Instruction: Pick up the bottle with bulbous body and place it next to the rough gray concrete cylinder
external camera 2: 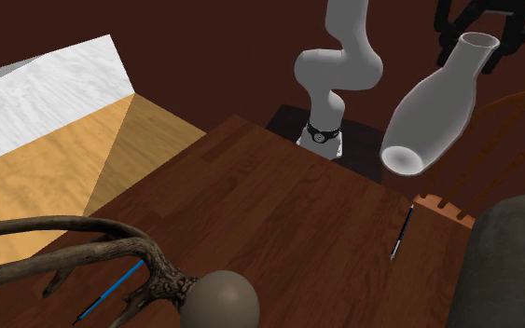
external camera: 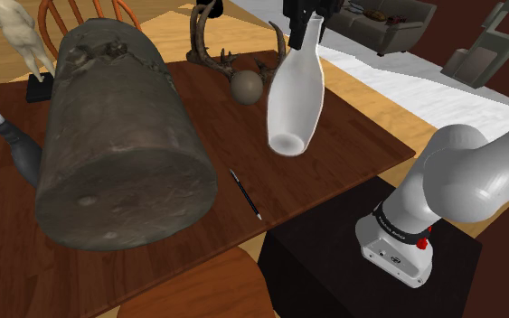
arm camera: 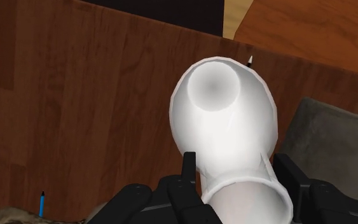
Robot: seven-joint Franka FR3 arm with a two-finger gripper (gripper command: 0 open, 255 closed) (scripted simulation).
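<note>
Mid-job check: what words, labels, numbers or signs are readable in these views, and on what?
Nothing can be read.
The black band low on the arm: small white marks, too small to read.
The bottle and the grey cylinder: no marks seen.

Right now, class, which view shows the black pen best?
The shoulder view: the black pen lies whole on the table. The second exterior view shows it near the table's edge; the wrist view, just its tip behind the bottle.
</note>
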